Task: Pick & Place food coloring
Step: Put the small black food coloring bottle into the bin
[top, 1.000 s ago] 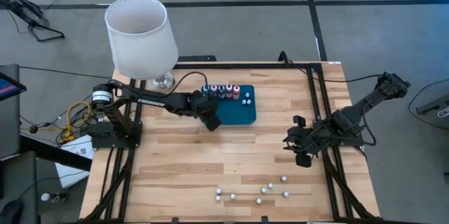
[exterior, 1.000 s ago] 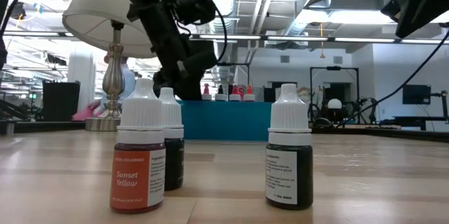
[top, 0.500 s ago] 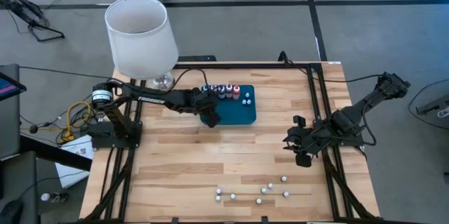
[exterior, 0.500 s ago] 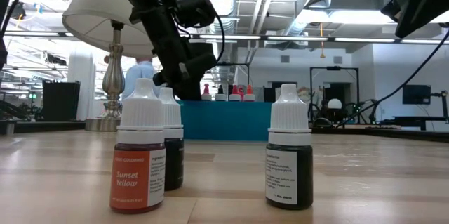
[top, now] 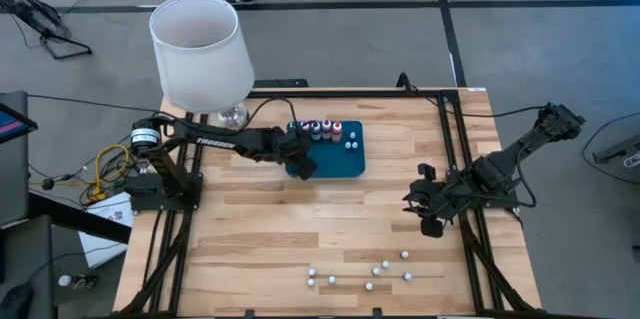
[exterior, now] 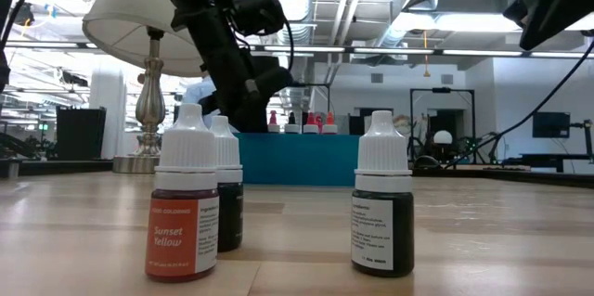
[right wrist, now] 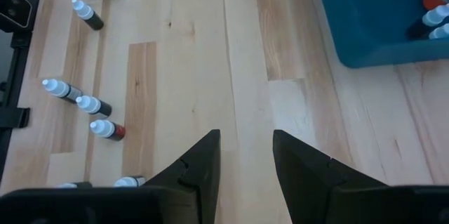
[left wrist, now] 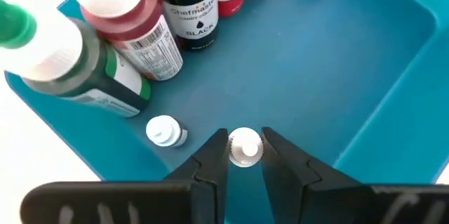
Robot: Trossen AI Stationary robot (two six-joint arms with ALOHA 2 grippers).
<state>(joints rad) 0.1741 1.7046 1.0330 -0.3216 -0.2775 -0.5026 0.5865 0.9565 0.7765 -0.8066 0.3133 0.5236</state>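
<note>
Over the teal tray (top: pixel 340 162), the left gripper (left wrist: pixel 244 155) is at about the same height as a second ago, fingers pinching a small white-capped bottle (left wrist: pixel 245 146); delivery looks nearly done. The right gripper (right wrist: pixel 245 154) is waiting part-open, empty, above the table (top: pixel 260 229).

White-capped food coloring bottles (top: pixel 362 272) stand scattered along the table's near edge.
</note>
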